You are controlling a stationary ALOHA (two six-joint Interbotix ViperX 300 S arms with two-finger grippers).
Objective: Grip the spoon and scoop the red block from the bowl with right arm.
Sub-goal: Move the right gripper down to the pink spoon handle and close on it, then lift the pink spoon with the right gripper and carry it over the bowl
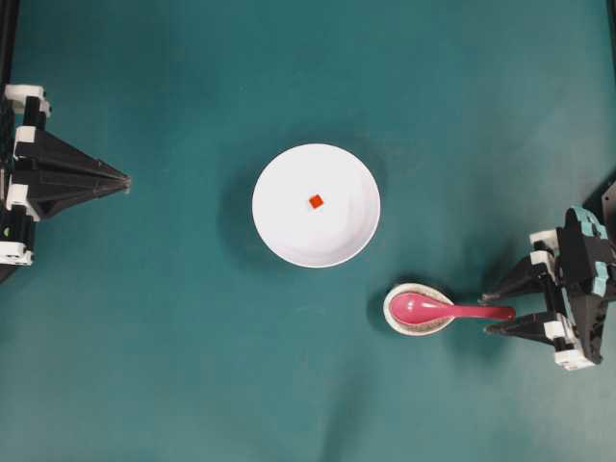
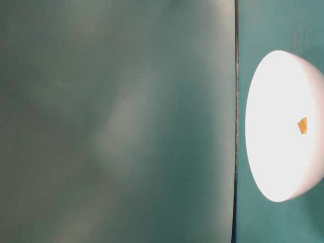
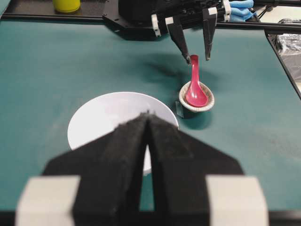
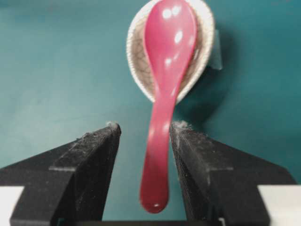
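my right end effector (image 4: 143, 136): fingers apart, straddling spoon (image 4: 162, 89) handle | spoon: scoop in speckled dish (image 4: 136, 52) | block (image 1: 316, 201): in bowl (image 1: 279, 226)

Both arms are matte black: the left gripper (image 1: 123, 180) wedge-shaped with white fittings, the right gripper (image 1: 489, 313) adding teal pads at three o'clock

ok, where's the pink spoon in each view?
Overhead: spoon lower right, scoop in the speckled dish, handle toward the right hand.
Table-level: not in it.
Left wrist: upper right, beyond the bowl.
Right wrist: centre, handle between the open fingers.
Shared landmark: the speckled dish.
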